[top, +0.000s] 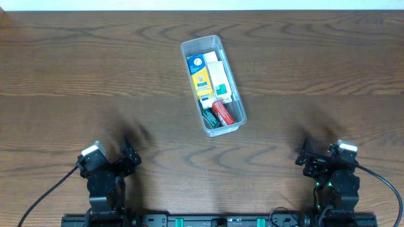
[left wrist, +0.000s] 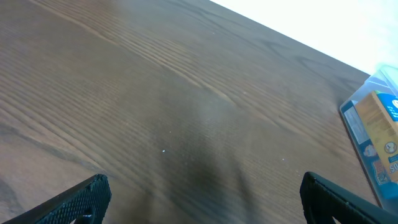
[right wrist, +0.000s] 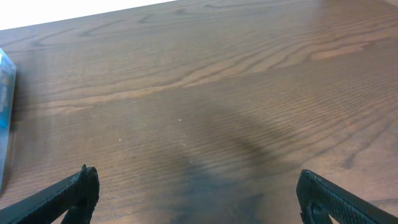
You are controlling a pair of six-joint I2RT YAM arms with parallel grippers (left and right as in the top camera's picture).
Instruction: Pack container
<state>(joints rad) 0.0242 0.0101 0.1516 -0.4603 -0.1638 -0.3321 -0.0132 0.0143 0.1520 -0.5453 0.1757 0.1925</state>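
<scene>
Dark wood-grain table [top: 76,75] fills the overhead view. The container [top: 213,85] sits just past centre toward 12 o'clock, long axis running approx. 11 to 5, well apart from both arms. Inside, packed close: a yellow box [top: 201,77] along the 9 o'clock wall, a white box [top: 218,74] beside it on the 3 o'clock side, and a red box [top: 223,112] and green box [top: 211,118] at the 5 o'clock end; can't tell which overlap. The left gripper [top: 129,154] is at 7 o'clock by the table's near edge, the right gripper [top: 307,157] at 5 o'clock, both over bare wood. Left wrist cam: it's spread wide, tips in the bottom corners, only wood between them, nothing held; a container corner w/ the yellow box shows at the 3 o'clock edge. Right wrist cam: likewise spread wide & empty, w/ a sliver of the container at the 9 o'clock edge.
</scene>
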